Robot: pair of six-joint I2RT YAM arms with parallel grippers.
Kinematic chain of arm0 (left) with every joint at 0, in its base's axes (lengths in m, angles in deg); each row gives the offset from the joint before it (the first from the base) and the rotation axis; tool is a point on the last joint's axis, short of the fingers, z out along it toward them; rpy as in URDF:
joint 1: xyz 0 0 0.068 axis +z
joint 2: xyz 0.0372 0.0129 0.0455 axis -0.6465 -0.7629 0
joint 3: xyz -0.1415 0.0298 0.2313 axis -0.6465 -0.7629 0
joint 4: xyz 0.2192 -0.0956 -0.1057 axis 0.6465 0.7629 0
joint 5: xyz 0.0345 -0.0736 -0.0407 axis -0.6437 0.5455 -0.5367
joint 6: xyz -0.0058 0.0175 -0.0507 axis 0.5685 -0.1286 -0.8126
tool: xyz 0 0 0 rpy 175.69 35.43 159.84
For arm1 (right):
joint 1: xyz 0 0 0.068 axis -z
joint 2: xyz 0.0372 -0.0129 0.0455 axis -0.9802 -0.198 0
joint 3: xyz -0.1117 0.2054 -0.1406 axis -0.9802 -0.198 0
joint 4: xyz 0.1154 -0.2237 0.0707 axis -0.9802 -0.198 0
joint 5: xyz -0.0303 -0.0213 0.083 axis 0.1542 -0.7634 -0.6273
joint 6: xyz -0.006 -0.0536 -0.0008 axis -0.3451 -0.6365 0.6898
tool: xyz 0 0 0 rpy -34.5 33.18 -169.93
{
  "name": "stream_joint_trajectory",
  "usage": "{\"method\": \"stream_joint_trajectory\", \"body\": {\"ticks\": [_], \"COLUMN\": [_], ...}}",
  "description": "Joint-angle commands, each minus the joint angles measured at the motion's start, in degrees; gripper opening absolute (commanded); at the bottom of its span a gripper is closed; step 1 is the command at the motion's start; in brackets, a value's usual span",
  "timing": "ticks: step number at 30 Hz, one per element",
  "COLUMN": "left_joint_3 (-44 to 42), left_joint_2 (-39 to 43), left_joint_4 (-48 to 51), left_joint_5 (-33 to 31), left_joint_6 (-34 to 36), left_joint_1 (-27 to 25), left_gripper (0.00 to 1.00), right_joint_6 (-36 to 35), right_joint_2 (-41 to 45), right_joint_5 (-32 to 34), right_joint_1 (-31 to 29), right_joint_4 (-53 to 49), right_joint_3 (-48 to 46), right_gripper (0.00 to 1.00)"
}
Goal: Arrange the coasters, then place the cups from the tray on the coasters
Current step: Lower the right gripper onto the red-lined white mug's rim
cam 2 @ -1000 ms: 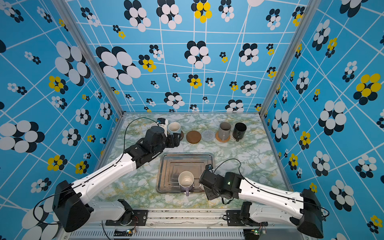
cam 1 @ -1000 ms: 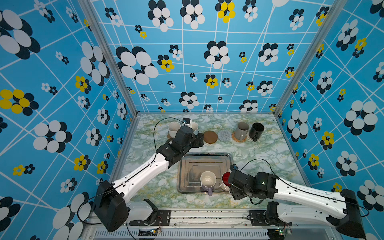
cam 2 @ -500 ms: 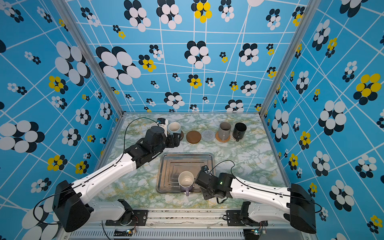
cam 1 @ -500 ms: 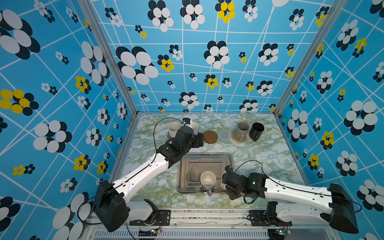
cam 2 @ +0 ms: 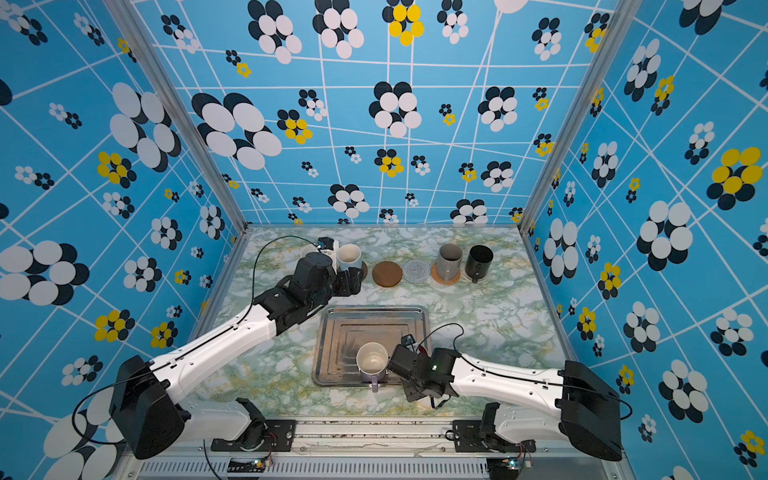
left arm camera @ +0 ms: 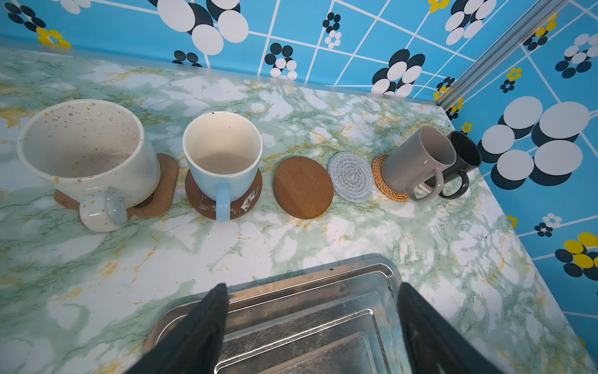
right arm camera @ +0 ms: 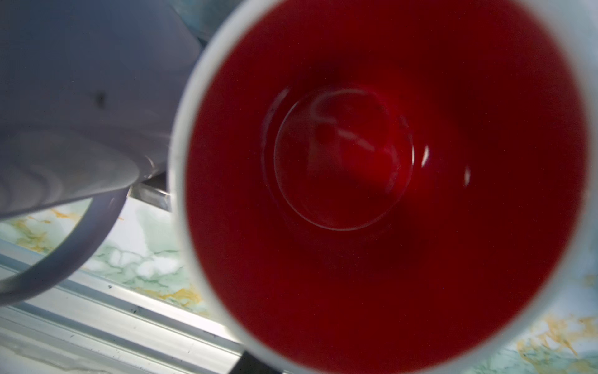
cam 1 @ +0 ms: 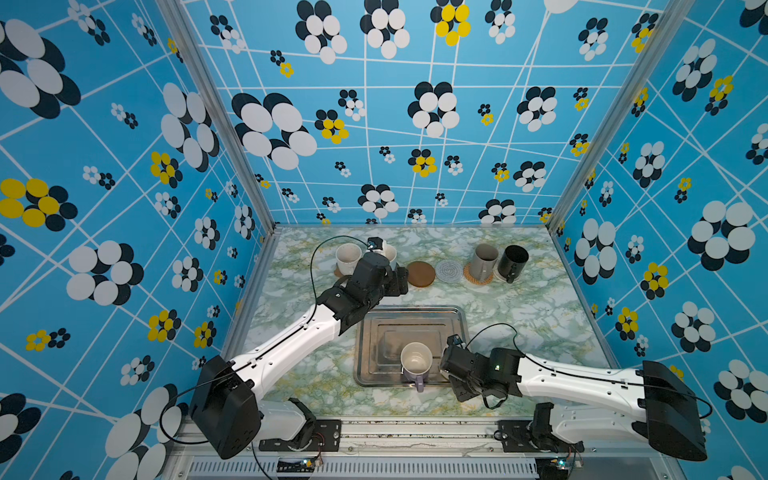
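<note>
The coasters lie in a row on the marbled green table [cam 1: 519, 316], across the upper middle of both top views. Reading from the left of the left wrist frame: a speckled cream mug [left arm camera: 84, 152] stands on a brown paw-shaped cork coaster [left arm camera: 161, 181] and a light blue mug [left arm camera: 223, 162] on a scuffed round brown disc [left arm camera: 249, 197]. Next come a bare round wooden disc [left arm camera: 302, 187] and a bare grey-white woven round [left arm camera: 352, 176]. Last is a tall grey mug [left arm camera: 417, 158] on a tan rattan round [left arm camera: 385, 184], with a tall black mug [left arm camera: 466, 155] close against it; contact cannot be confirmed. The two bare coasters are judged reserved for the two mugs standing in the silver metal baking tray [cam 1: 399, 332] at lower centre. These are a lilac mug with a cream inside [cam 1: 415, 361], its handle overhanging the near rim, and just beside it a white mug with a red inside [right arm camera: 339, 194]. The left tool [left arm camera: 310, 291] is empty, its fingers spread wide above the tray's far edge, apparently parked clear of the placed mugs. The right tool [cam 1: 449, 368] sits low over the red-lined mug, judged to be taking it. Its fingers are hidden under the wrist housing in both top views and barely enter the right wrist frame, so a pinch on the wall cannot be told. That mug is covered in the top views, and what lies beneath the black mug is hard to make out.
</note>
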Motion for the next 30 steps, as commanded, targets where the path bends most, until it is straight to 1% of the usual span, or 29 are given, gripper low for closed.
{"method": "stream_joint_trajectory", "body": {"ticks": [1,13,18,19,22,30], "left_joint_3": [1.45,1.72,1.96,2.02,2.25,2.07], "left_joint_2": [-0.44,-0.71,-1.05,-1.18,-1.17,-1.23], "left_joint_4": [0.45,0.46,0.53,0.69,0.7,0.63], "left_joint_5": [0.73,0.95,0.97,1.04,1.38,1.13], "left_joint_6": [0.35,0.43,0.59,0.52,0.6,0.94], "left_joint_1": [0.27,0.27,0.27,0.27,0.26,0.27], "left_gripper": [0.83,0.83,0.83,0.83,0.83,0.83], "right_joint_6": [1.47,2.57,2.57,2.59,2.49,2.73], "right_joint_2": [0.4,0.59,0.33,0.24,-0.08,0.4], "right_joint_5": [2.32,3.64,3.98,4.16,5.03,7.62], "right_joint_1": [-0.36,-0.36,-0.3,-0.31,-0.36,-0.36], "right_joint_4": [1.51,3.4,3.98,3.91,2.87,0.8], "right_joint_3": [-1.38,-2.77,-2.66,-2.55,-2.01,0.32], "right_gripper": [0.3,0.29,0.19,0.15,0.0,0.0]}}
